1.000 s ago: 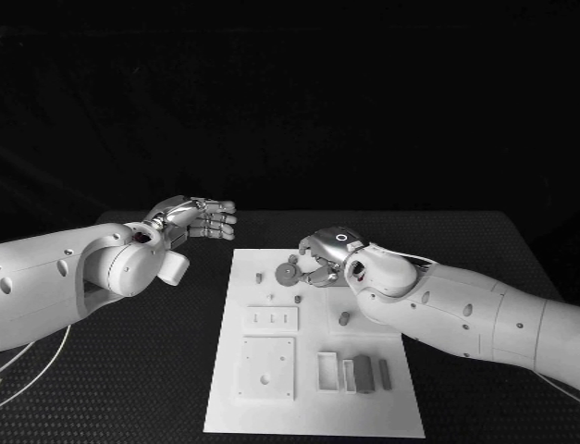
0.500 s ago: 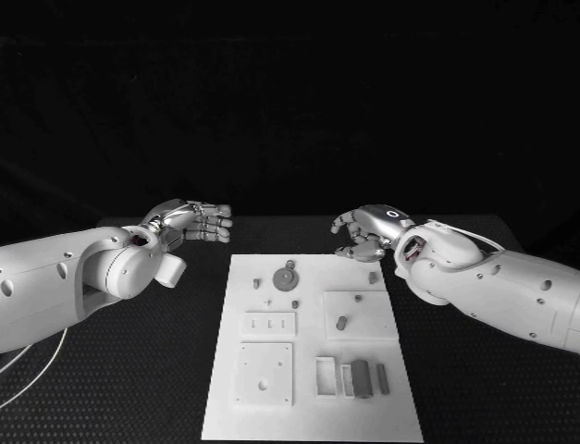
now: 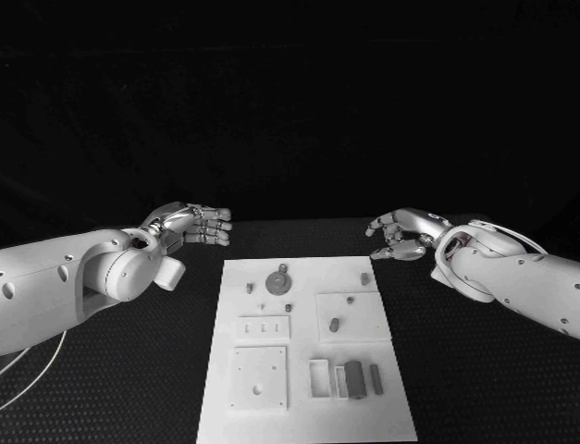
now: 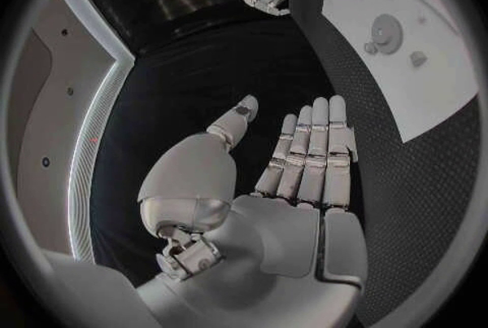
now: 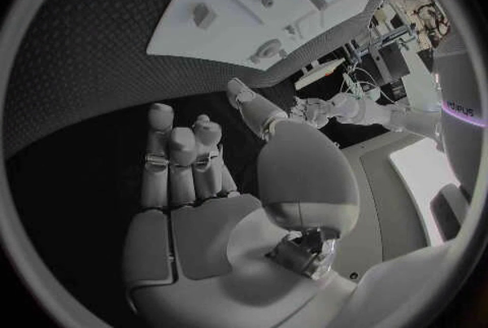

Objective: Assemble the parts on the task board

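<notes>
Both hands hover empty with fingers loosely spread, the left hand off the far left corner of the white task board and the right hand off its far right corner, while the grey parts, a round disc among them, lie on the board.

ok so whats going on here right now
Nothing is being handled. Both hands are empty with fingers apart, off the task board: the left hand beyond its far left corner, the right hand beyond its far right corner. The round part and the other small grey parts rest on the board.
</notes>
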Motion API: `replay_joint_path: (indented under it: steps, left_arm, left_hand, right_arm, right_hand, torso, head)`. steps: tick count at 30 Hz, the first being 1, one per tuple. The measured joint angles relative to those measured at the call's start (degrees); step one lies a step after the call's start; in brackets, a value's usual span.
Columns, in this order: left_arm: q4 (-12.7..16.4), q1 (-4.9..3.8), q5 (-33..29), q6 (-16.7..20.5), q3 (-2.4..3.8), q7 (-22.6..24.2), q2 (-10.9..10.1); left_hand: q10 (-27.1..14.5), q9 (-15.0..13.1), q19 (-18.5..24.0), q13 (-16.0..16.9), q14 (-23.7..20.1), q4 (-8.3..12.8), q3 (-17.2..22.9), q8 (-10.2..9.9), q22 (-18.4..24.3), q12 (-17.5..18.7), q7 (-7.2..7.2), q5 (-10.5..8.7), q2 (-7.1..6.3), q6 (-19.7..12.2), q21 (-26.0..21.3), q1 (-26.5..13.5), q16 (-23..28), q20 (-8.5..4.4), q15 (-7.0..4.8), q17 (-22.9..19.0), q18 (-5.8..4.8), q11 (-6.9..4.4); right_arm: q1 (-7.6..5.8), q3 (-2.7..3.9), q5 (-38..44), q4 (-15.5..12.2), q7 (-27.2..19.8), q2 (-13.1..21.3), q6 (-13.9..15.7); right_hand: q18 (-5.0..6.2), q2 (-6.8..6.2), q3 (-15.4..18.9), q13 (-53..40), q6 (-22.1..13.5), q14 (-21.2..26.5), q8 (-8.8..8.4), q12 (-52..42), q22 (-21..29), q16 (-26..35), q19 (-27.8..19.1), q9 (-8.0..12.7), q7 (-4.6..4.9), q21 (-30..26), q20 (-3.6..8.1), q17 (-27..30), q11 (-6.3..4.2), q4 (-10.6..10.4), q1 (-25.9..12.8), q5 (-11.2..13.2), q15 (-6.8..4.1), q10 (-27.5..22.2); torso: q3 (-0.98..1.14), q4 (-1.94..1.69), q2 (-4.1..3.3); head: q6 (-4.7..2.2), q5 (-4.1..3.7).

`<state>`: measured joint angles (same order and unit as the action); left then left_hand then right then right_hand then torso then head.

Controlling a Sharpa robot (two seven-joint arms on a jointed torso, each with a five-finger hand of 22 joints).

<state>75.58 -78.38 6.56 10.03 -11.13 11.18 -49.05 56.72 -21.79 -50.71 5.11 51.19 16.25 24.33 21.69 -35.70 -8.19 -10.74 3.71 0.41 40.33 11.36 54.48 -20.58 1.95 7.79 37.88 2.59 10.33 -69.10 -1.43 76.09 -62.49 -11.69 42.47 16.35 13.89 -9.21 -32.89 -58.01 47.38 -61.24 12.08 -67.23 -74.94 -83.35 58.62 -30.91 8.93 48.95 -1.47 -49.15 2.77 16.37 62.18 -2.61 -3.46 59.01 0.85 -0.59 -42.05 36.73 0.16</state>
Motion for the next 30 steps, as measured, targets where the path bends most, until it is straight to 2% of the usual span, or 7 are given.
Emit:
replay_joint_path:
  steps: [7,16,20,30]
  left_arm:
    - [-0.2,0.33,0.3,-0.4,-0.01,0.0,0.1]
    - [-0.4,0.56,0.5,-0.7,-0.02,-0.1,0.2]
    - [-0.4,0.60,0.5,-0.8,-0.02,-0.1,0.2]
    - [-0.3,0.61,0.7,-0.9,-0.01,-0.1,0.1]
  left_hand:
    - [0.0,0.0,0.0,0.0,0.0,0.0,0.0,0.0,0.0,0.0,0.00,0.00,-0.25,0.0,0.0,0.2,0.2,0.00,0.00,0.0,0.00,0.00]
    - [0.0,0.1,0.0,0.0,0.0,0.0,0.0,0.0,0.0,0.0,0.00,0.00,-0.22,0.0,0.0,0.7,0.2,0.00,0.00,0.1,-0.02,0.00]
    - [0.0,0.1,0.0,0.0,0.0,0.0,0.0,0.0,0.0,0.0,0.00,0.00,-0.25,0.0,0.0,0.7,0.2,0.00,0.00,0.1,-0.04,0.00]
    - [0.0,0.1,0.0,-0.1,0.0,0.0,0.0,0.0,0.0,0.0,0.00,0.00,-0.25,0.0,0.0,0.7,0.2,0.01,0.00,0.2,-0.12,0.00]
  right_arm:
    - [2.26,-0.16,-0.6,2.8,-1.6,-0.9,-1.3]
    - [4.03,-0.15,-0.2,6.1,-2.6,-2.7,-1.9]
    - [4.82,-0.22,-0.1,6.9,-2.9,-3.1,-2.2]
    - [5.46,-0.16,0.0,8.5,-3.4,-4.3,-2.7]
  right_hand:
    - [0.35,-0.82,0.0,0.4,-0.7,0.4,0.00,0.2,0.0,0.1,-0.4,0.0,-0.33,-0.4,-0.39,0.0,0.08,0.0,0.8,0.0,-0.20,-0.5]
    - [0.35,-0.44,0.0,0.5,-1.0,0.7,0.00,0.2,0.0,0.3,-0.4,0.0,-0.43,-0.5,-0.40,0.0,0.01,0.0,1.2,0.0,-0.31,-0.8]
    - [0.35,-0.67,0.2,0.5,-1.2,0.8,0.00,0.2,0.0,0.3,-0.4,0.0,-0.62,-0.5,-0.41,0.0,-0.13,0.2,1.4,0.0,-0.41,-1.1]
    - [0.33,-0.67,0.3,0.5,-1.5,0.8,0.00,0.2,0.0,0.3,-0.5,0.0,-0.73,-0.5,-0.49,0.0,-0.24,0.0,1.4,0.0,-0.60,-1.2]
  torso:
    - [0.09,-0.02,0.02]
    - [0.37,-0.04,-0.03]
    - [0.37,-0.07,-0.05]
    - [0.24,-0.17,-0.07]
  head:
    - [0.27,-0.20]
    - [0.47,-0.26]
    - [0.67,-0.29]
    - [1.03,-0.28]
